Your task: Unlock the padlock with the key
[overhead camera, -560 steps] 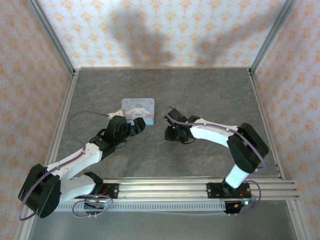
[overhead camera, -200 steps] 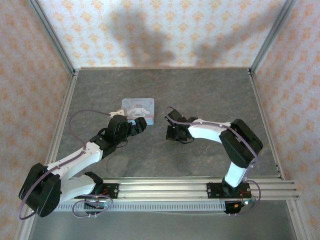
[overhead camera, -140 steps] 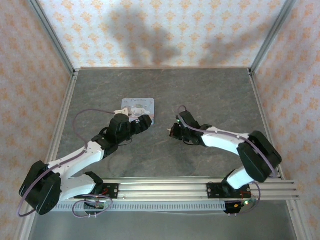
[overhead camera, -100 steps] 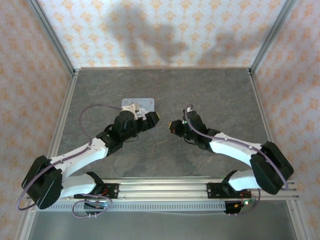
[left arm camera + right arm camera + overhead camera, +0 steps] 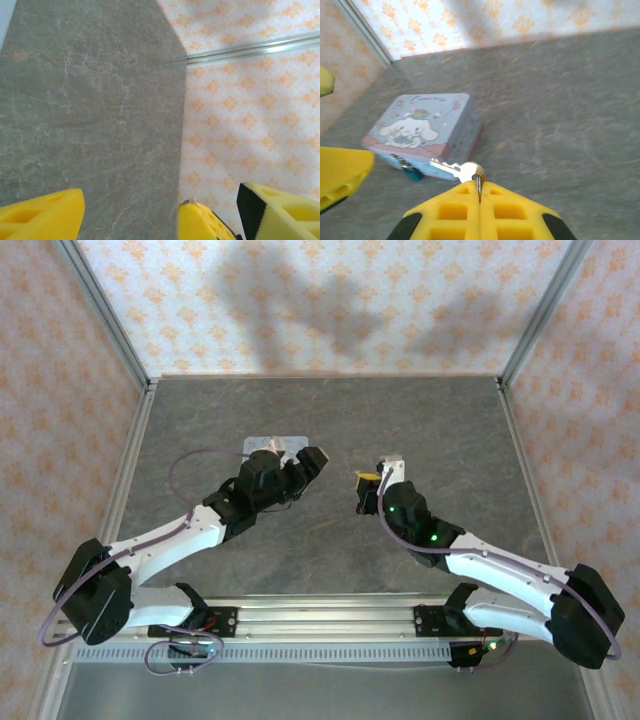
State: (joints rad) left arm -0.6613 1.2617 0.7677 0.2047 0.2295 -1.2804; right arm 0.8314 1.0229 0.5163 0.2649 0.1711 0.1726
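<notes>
Right tool point(image 5: 479, 186) has swung forward, pinching the key point(image 5: 462, 171); left tool point(image 5: 130, 210) too, gaping empty. The key may twist against the unheld padlock point(image 5: 412, 173).

The only writing I can find is a cursive word along the far edge of the tin point(image 5: 422, 131) lid, too blurred to read.

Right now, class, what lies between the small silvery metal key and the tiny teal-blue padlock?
Nothing: in the right wrist view, the key in the right gripper points across a bare gap toward the padlock.
</notes>
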